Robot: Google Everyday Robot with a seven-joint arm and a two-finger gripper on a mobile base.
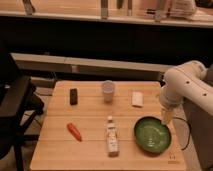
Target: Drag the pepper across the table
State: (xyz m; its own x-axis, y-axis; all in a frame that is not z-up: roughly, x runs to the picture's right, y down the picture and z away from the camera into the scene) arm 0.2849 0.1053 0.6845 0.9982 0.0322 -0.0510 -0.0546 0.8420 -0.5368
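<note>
My pincer (167, 117) hangs spread and empty over the green bowl (150, 139), at the right of the light slatted table (55, 150), a dark counter (100, 40) behind. The pepper (74, 131) lies front-left, well apart from me; the white label on the bottle (112, 137) is unreadable.

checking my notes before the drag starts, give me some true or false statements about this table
1. The pepper lies on the table, left of the bottle. True.
2. The gripper grips the pepper. False: it hangs open over the green bowl's right side, far from the pepper.
3. A small black object lies behind the pepper. True.
4. The cup sits inside the bowl. False: it stands on the table behind the bottle.
</note>
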